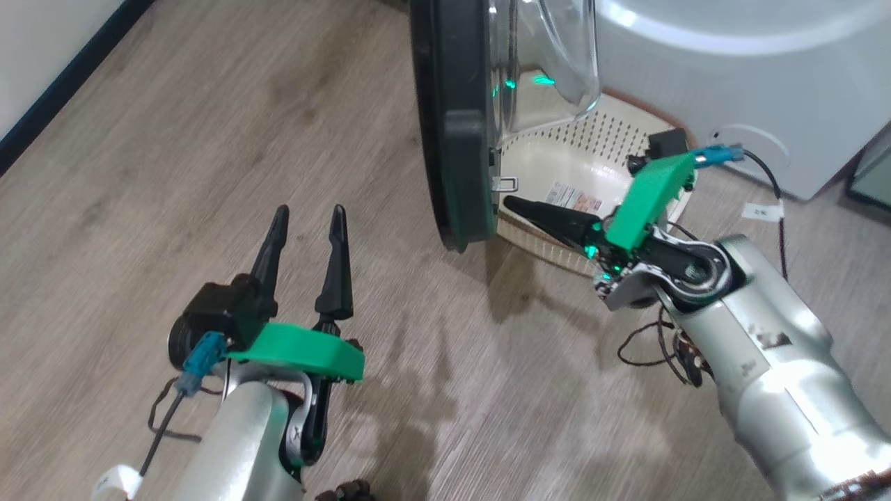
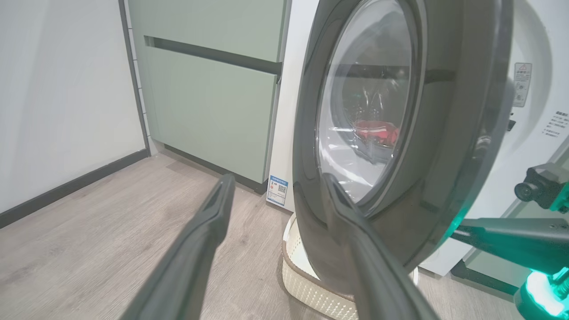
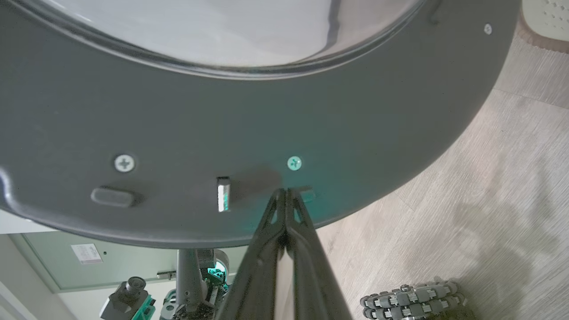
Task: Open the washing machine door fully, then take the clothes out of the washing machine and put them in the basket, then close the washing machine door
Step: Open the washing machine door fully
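The washing machine door point(image 1: 452, 139) stands partly open, edge-on to me, its black rim and clear dome hanging over the cream basket point(image 1: 592, 153) on the floor. My right gripper point(image 1: 508, 202) is shut with nothing in it. Its tips point(image 3: 286, 192) rest against the door's inner rim point(image 3: 355, 111), just beside the metal latch point(image 3: 223, 195). My left gripper point(image 1: 310, 210) is open and empty above the floor, left of the door's outer face. Red clothes point(image 2: 375, 133) show through the door window point(image 2: 364, 89), inside the washing machine point(image 1: 731, 83).
Pale-green cabinets point(image 2: 209, 102) and a white wall with a dark skirting point(image 2: 66, 186) stand left of the washer. Wood floor point(image 1: 209, 139) spreads left of the door. The basket point(image 2: 311, 289) sits right under the door. Robot base wheels point(image 3: 409, 298) lie nearby.
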Robot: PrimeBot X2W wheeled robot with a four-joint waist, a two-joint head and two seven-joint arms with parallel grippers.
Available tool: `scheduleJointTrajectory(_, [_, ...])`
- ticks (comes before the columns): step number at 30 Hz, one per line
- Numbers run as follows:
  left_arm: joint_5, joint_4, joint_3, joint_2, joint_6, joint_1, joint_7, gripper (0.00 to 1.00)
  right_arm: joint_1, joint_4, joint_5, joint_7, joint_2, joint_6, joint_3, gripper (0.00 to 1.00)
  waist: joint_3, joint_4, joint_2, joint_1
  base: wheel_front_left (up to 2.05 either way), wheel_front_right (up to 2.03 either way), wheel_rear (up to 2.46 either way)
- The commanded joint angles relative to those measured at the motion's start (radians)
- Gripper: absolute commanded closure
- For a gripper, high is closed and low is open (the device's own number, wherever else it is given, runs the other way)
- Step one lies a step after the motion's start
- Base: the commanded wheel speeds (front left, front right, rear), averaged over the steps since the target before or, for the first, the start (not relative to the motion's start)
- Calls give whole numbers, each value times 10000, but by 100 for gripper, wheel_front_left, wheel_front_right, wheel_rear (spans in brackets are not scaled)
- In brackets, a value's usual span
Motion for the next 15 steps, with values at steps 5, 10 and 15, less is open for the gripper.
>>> scheduleJointTrajectory(5, [616,261,747,181,-503,144,-65,0,1120,-841,313,-427,-197,4,-403,100,-1107,-245,-1,0,0,0,0])
scheduleJointTrajectory(10, [1108,562,1444,181,-939,369,-65,0,1919,-1222,597,-784,-58,4,-826,85,-1847,-805,-1,0,0,0,0])
scheduleJointTrajectory(15, [1637,894,2427,230,-1498,618,-65,0,2770,-1697,504,-1247,63,4,-1206,0,-2514,-1686,-1,0,0,0,0])
